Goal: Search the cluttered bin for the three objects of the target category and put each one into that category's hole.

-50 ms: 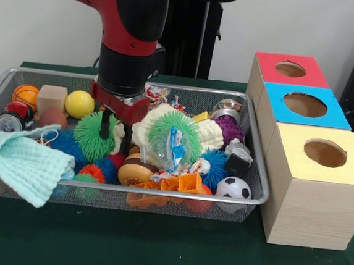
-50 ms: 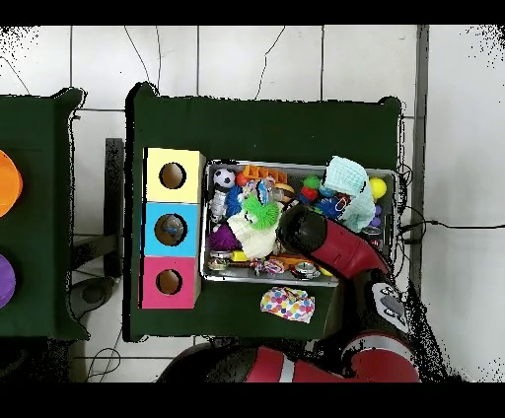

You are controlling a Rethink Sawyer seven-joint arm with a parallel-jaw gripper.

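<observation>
My gripper (image 1: 116,133) is down inside the wire bin (image 1: 257,177), its dark fingers (image 1: 105,127) standing apart and open. It sits between a green spiky ball (image 1: 93,136) on one side and a cream knobbly toy (image 1: 209,134) on the other. A second green spiky ring (image 1: 186,128) lies just beside it. Three boxes with round holes stand next to the bin: red (image 1: 306,72), blue (image 1: 331,112) and yellow (image 1: 348,163). From overhead the arm (image 2: 321,237) covers the gripper; the yellow box (image 2: 187,163), blue box (image 2: 189,215) and red box (image 2: 187,268) line the bin's side.
The bin also holds a basketball (image 1: 25,94), a yellow ball (image 1: 79,104), a soccer ball (image 1: 233,188), a can (image 1: 7,121), a wooden block (image 1: 51,98), a mint cloth (image 1: 28,166) and blue spiky balls. A patterned item (image 2: 287,303) lies on the table outside the bin.
</observation>
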